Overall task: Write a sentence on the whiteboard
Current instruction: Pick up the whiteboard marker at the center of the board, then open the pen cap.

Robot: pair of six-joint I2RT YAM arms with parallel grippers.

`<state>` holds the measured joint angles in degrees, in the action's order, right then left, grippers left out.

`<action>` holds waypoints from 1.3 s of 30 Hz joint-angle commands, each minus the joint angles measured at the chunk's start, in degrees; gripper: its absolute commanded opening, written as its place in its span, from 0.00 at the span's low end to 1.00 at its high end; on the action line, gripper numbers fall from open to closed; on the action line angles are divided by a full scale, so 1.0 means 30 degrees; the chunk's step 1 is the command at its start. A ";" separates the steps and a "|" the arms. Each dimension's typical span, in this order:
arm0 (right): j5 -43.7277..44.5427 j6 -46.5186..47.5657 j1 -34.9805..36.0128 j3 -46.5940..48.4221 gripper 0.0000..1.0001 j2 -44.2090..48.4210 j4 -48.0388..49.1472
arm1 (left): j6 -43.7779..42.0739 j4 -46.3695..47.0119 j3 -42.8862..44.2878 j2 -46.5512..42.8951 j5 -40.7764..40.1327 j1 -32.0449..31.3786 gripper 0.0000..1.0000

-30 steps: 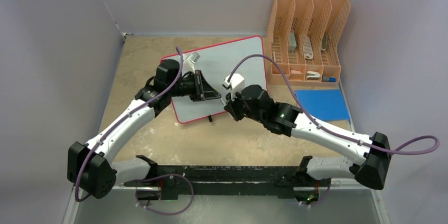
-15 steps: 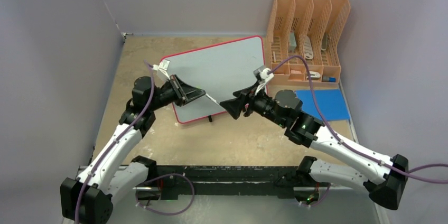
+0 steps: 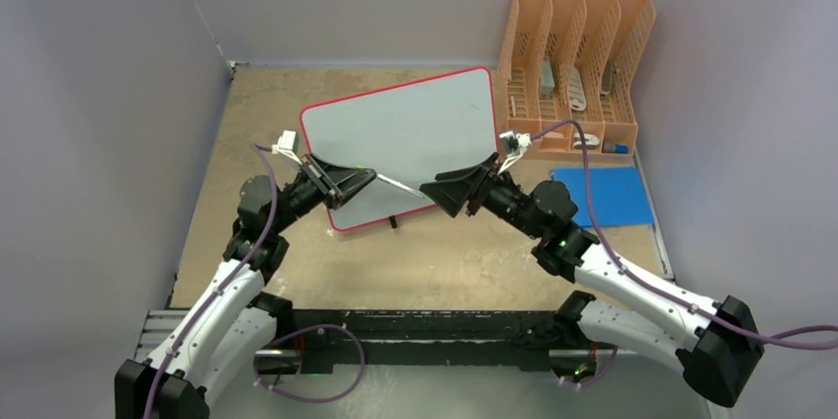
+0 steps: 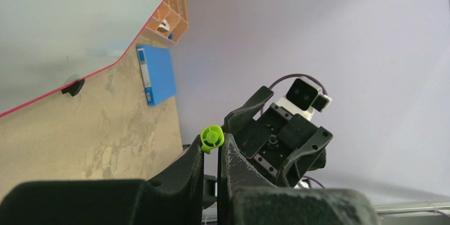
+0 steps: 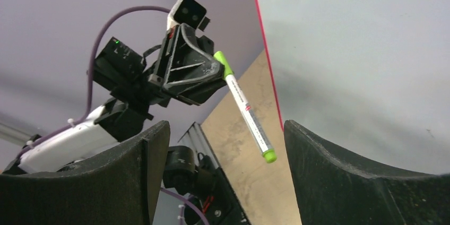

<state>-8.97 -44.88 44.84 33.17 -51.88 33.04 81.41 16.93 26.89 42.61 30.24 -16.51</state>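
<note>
The left gripper (image 3: 364, 179) pinched one end of a marker (image 5: 247, 109) (white barrel, green at both ends) above the near edge of the whiteboard (image 3: 405, 123), which stood at a slant on the table (image 3: 247, 103). The right gripper (image 3: 435, 192), fingers spread wide, flanked the marker's free end without touching it.

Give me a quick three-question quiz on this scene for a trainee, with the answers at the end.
1. True or false: the jaws of the right arm stand open.
2. What holds the marker? A, the jaws of the left arm; B, the jaws of the right arm; C, the orange organizer.
3. In the top view, what lies flat on the table to the right of the whiteboard?
Key: 1 true; 2 A; 3 the blue rectangle.
</note>
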 commanded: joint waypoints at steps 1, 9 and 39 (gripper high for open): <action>-0.1171 -0.1319 -0.0031 -0.0050 0.80 -0.0419 0.3445 | 0.2286 0.3461 -0.0579 -0.0305 -0.1004 0.0114 0.00; -0.1146 -0.1800 -0.0027 -0.0040 0.76 -0.1913 0.5489 | 0.4063 0.5828 -0.1118 0.0232 -0.1056 0.0087 0.00; -0.1096 -0.1628 0.0541 0.2247 0.37 -0.5604 0.8402 | 0.5406 0.9300 -0.1899 0.1402 -0.2095 -0.0468 0.00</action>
<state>-11.68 -50.78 46.13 36.82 -68.64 54.41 96.55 40.01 21.61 46.52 25.06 -17.43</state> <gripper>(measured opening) 0.384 0.058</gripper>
